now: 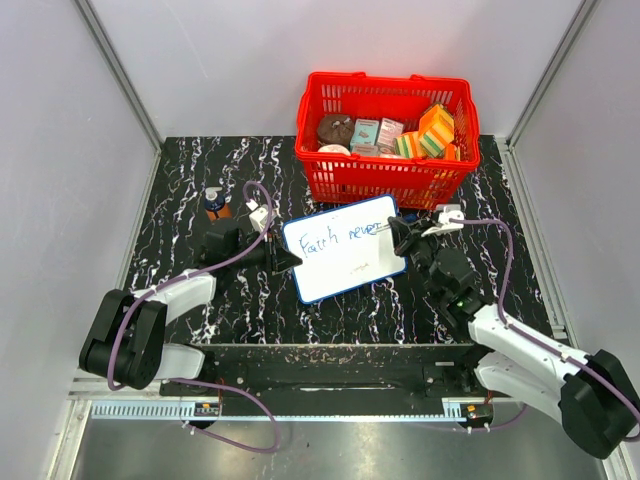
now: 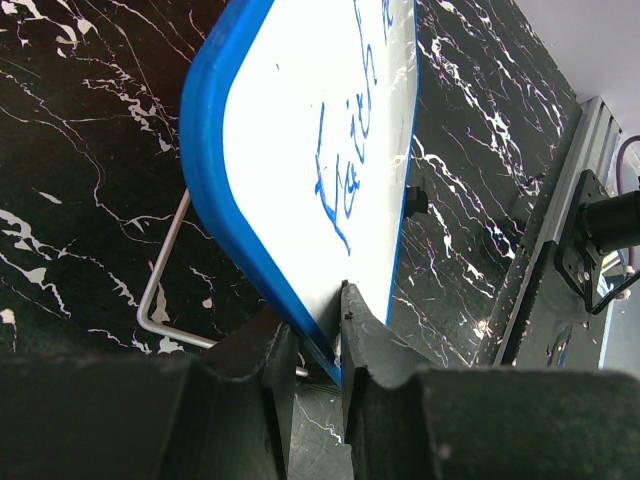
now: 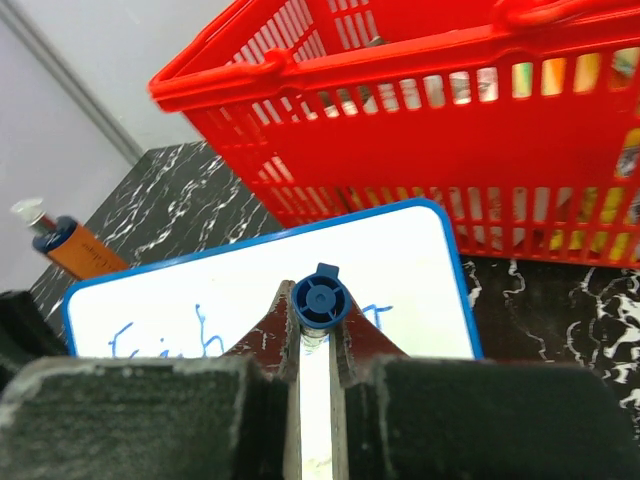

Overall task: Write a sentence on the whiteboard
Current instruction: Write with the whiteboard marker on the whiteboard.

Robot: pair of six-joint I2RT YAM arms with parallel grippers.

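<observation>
The whiteboard [image 1: 345,262], white with a blue frame, stands tilted in the middle of the table. The sentence [image 1: 342,238] reads "Faith never" in blue. My left gripper [image 1: 288,258] is shut on the board's left edge. In the left wrist view the board [image 2: 300,120] sits between my fingers [image 2: 312,318], with the writing [image 2: 345,180] above them. My right gripper [image 1: 402,235] is shut on a blue-capped marker [image 3: 319,298] at the board's right end. In the right wrist view the marker points at the board [image 3: 230,290] and hides part of the writing [image 3: 200,335].
A red basket [image 1: 388,180] with several packets stands just behind the board and shows in the right wrist view [image 3: 430,130]. A small orange bottle [image 1: 214,203] stands at the back left. A wire stand [image 2: 160,290] props the board from behind.
</observation>
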